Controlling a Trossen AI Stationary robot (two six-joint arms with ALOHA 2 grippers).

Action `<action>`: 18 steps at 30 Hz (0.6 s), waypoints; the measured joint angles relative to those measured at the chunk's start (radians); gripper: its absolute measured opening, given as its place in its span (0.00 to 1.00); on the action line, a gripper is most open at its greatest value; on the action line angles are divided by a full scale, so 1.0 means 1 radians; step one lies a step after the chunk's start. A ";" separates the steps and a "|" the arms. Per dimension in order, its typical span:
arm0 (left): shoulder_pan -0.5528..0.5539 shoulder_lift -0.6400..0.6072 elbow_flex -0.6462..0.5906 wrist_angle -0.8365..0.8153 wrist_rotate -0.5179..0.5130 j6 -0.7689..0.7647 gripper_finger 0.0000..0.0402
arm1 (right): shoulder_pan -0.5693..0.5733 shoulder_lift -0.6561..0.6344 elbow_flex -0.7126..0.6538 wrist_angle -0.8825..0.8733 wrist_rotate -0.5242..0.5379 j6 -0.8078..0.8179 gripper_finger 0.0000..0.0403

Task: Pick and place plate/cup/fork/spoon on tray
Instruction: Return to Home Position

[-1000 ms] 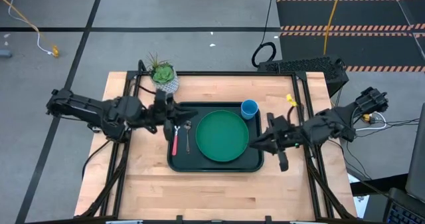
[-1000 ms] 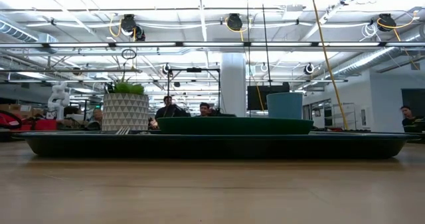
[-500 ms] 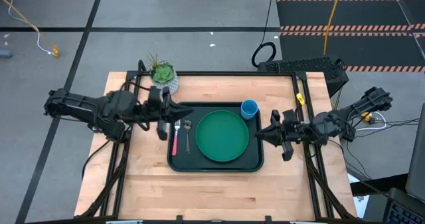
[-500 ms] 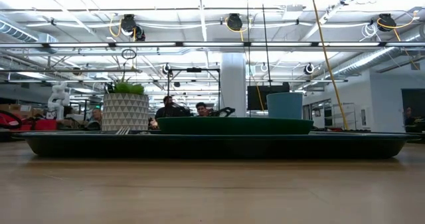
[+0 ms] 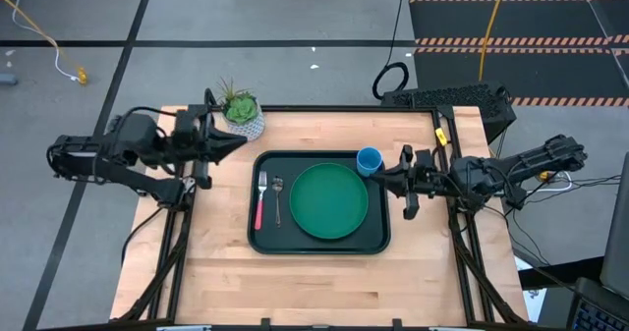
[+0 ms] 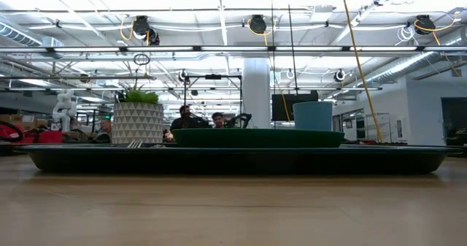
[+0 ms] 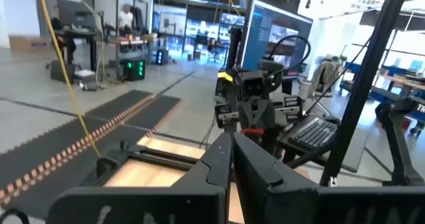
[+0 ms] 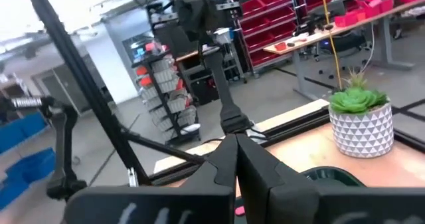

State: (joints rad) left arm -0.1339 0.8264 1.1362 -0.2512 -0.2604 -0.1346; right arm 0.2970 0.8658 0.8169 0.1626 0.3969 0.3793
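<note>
The dark tray [image 5: 263, 235] lies at the table's middle. On it rest the green plate [image 5: 328, 201], the light-blue cup [image 5: 369, 160] upright at its far right corner, the pink-handled fork [image 5: 260, 201] and the silver spoon [image 5: 278, 198] side by side at its left end. In the low view the plate [image 6: 255, 137] and the cup [image 6: 312, 116] stand above the tray's rim [image 6: 233, 158]. My left gripper [image 5: 238, 140] is shut and empty, left of the tray beside the plant pot. My right gripper [image 5: 377, 178] is shut and empty, raised near the cup at the tray's right side.
A white speckled plant pot [image 5: 242, 115] stands at the table's far edge, left of the tray; it also shows in the right wrist view [image 8: 362, 127]. A keyboard [image 5: 447, 99] lies beyond the near right corner. People sit in the room behind [image 6: 186, 118].
My left gripper has drawn back from above the fork and spoon toward the table's left and far edge, next to the plant pot. My right gripper has moved toward the far edge, from beside the plate to beside the cup. The things on the tray have kept still.
</note>
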 joint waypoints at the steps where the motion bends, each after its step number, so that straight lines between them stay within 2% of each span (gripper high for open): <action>1: 0.002 -0.006 0.000 0.001 0.000 0.009 0.04 | -0.005 0.000 0.000 0.005 0.000 0.015 0.00; 6: 0.015 -0.008 0.000 -0.004 0.000 0.017 0.05 | -0.025 0.000 0.000 0.018 0.000 0.048 0.00; 11: 0.030 -0.009 0.000 -0.011 -0.028 0.125 0.05 | -0.036 -0.015 0.000 0.087 0.048 0.006 0.00; 16: 0.017 -0.010 0.000 0.019 -0.027 -0.044 0.05 | -0.036 -0.049 0.000 0.123 0.050 0.051 0.00; 18: 0.017 -0.004 0.000 0.013 -0.027 -0.051 0.05 | -0.039 -0.056 0.000 0.119 0.052 0.051 0.00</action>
State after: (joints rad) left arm -0.1169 0.8225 1.1362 -0.2386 -0.2878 -0.1852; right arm 0.2580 0.8102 0.8173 0.2815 0.4489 0.4300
